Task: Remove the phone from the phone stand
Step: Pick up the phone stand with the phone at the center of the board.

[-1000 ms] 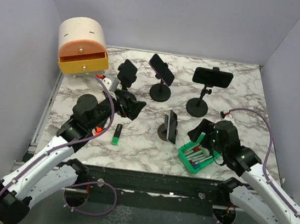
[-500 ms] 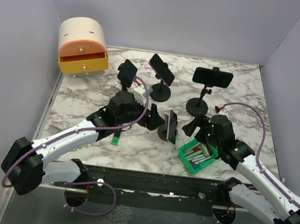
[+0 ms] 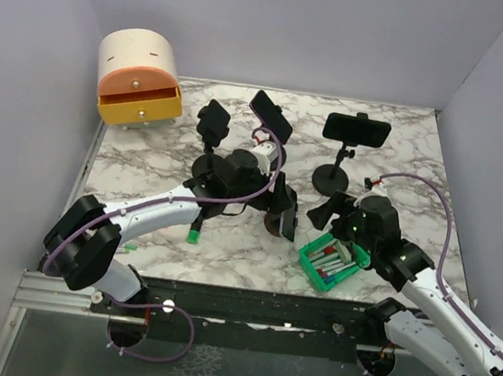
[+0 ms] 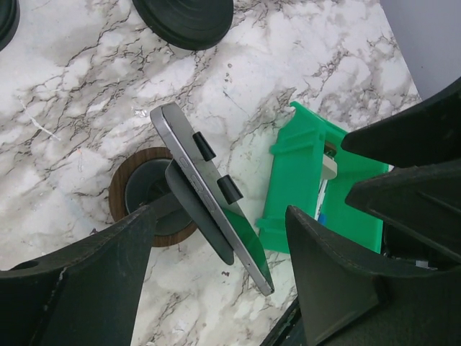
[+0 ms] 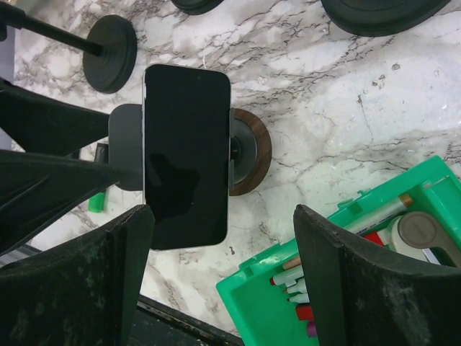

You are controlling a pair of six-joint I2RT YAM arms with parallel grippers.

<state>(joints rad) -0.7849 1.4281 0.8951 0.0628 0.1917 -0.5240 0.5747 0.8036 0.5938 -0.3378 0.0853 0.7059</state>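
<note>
Two dark pincers face one slim phone [image 5: 186,155] from opposite sides on a white, grey-veined marble-pattern bench [image 3: 397,142]. The phone, a rounded-corner slab with a glossy black screen and a thin metallic edge, sits tilted in the phone stand [image 4: 133,198]. The stand's cradle grips the phone's edge with two small black tabs, and its round base is dark with a brown wood-grain rim. It stands near the middle of the bench, just beside a green plastic bin [image 3: 329,265]. The left pincer [image 4: 220,216] is spread wide, its matte black fingers [image 4: 86,288] lying one on each side of the phone and clear of it. The right pincer [image 5: 222,216] is likewise spread and holds nothing, looking at the screen from the bin's side. The bin is a ribbed rectangular box holding markers of several colours. Farther back, three other stands [image 3: 331,180] of black metal with slender stems each carry a dark phone. At the far left corner sits a cream, round-topped drawer box [image 3: 140,71] with a yellow drawer pulled out. One green marker [image 3: 195,228] lies on the bench beside the left arm.
</note>
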